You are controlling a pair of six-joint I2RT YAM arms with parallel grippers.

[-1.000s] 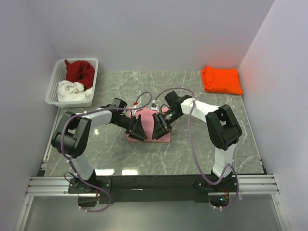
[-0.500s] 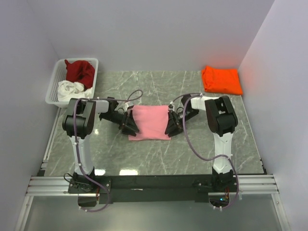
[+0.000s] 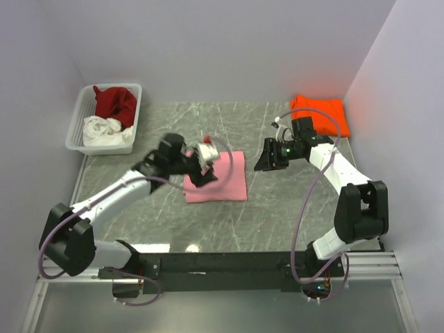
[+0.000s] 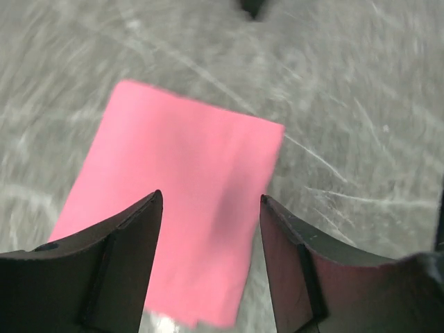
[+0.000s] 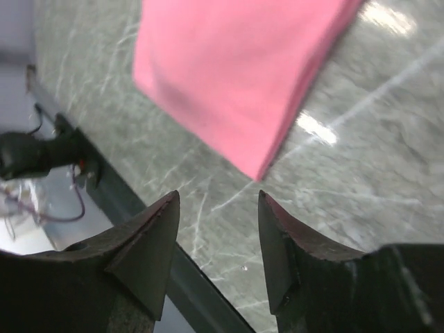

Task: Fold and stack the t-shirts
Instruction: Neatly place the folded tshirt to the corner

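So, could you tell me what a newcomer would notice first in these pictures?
Probably the folded pink t-shirt flat mid-table, with the left gripper open above its left edge and the right gripper open just to its right. Then the bright orange t-shirt folded in the far right corner, and the white basket far left holding a dark red t-shirt and a white t-shirt.

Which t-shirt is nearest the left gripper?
The light pink t-shirt, folded mid-table; the orange t-shirt is far right, the dark red one and white one in the basket.
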